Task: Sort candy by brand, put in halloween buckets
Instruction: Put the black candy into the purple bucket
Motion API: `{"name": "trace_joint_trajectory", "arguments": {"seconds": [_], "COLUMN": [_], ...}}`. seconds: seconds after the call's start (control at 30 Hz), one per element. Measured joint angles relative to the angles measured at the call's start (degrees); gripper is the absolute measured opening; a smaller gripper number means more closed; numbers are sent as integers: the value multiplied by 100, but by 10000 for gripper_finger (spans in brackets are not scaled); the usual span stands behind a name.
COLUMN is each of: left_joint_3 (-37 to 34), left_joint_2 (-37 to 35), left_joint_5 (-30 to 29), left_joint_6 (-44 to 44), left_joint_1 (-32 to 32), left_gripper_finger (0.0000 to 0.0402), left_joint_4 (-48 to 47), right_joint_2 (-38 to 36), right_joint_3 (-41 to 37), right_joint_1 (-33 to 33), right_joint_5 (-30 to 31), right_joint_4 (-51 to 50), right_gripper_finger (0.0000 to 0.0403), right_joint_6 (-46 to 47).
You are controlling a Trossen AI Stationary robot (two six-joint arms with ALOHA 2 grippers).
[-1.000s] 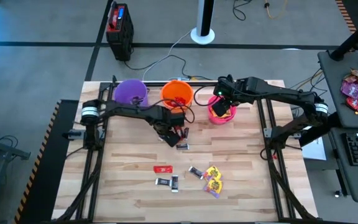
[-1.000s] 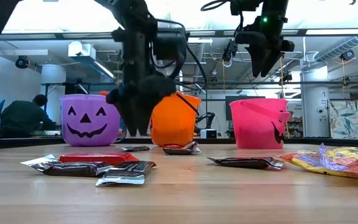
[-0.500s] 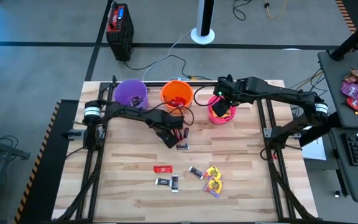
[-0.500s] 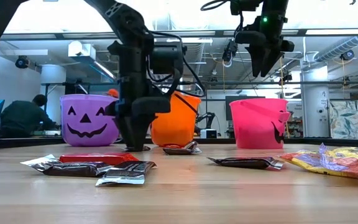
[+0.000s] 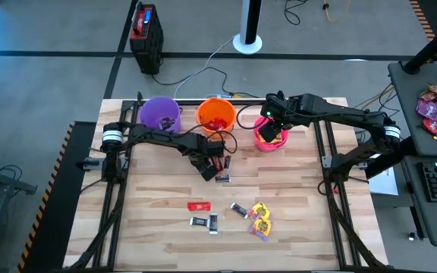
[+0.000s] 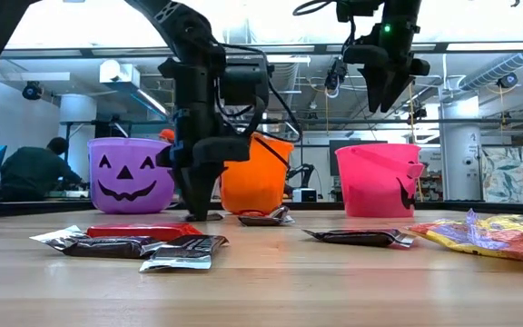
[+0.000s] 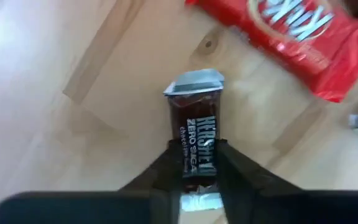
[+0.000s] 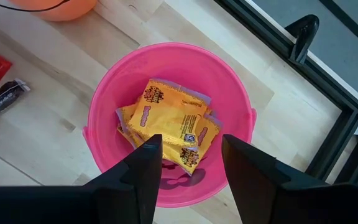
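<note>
My left gripper (image 5: 208, 168) is down at the table in front of the orange bucket (image 5: 216, 114), shut on a dark brown bar (image 7: 194, 118). A red bar (image 7: 291, 31) lies just beyond it. My right gripper (image 8: 191, 144) hangs open and empty above the pink bucket (image 8: 110, 118), which holds yellow packets (image 8: 169, 124). The purple bucket (image 5: 160, 112) stands left of the orange one. Toward the near edge lie a red bar (image 5: 199, 205), dark bars (image 5: 203, 221) and yellow packets (image 5: 260, 220). My left gripper pinches the dark brown bar between its two fingers (image 7: 165, 167), on the end nearer the wrist (image 7: 194, 149). The fingers come from above, pointing down, and sit on the bar's two long sides. The bar lies flat on the table.
Another dark bar (image 5: 223, 178) lies right beside my left gripper. The three buckets stand in a row along the far edge. A black frame (image 5: 326, 152) runs along the table's right side and another along the left. Bare wood lies left of the loose candy.
My left gripper has come down to the table top, onto the dark bar in front of the orange bucket. My right gripper has held still above the pink bucket.
</note>
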Motion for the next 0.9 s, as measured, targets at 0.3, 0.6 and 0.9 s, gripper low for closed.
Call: {"name": "trace_joint_trajectory", "arguments": {"seconds": [0.3, 0.6, 0.9], "left_joint_3": [461, 816, -275], "left_joint_2": [22, -321, -1243], "left_joint_5": [356, 365, 362], "left_joint_6": [35, 427, -720], "left_joint_1": [-36, -384, -817], "left_gripper_finger": [1, 0, 0], "left_joint_4": [-393, -1164, -505], "right_joint_2": [0, 0, -2], "right_joint_3": [0, -2, -7], "right_joint_1": [0, 0, 2], "right_joint_5": [0, -1, -151], "right_joint_4": [2, 4, 2], "right_gripper_finger": [160, 160, 160], "right_joint_6": [14, -12, -179]}}
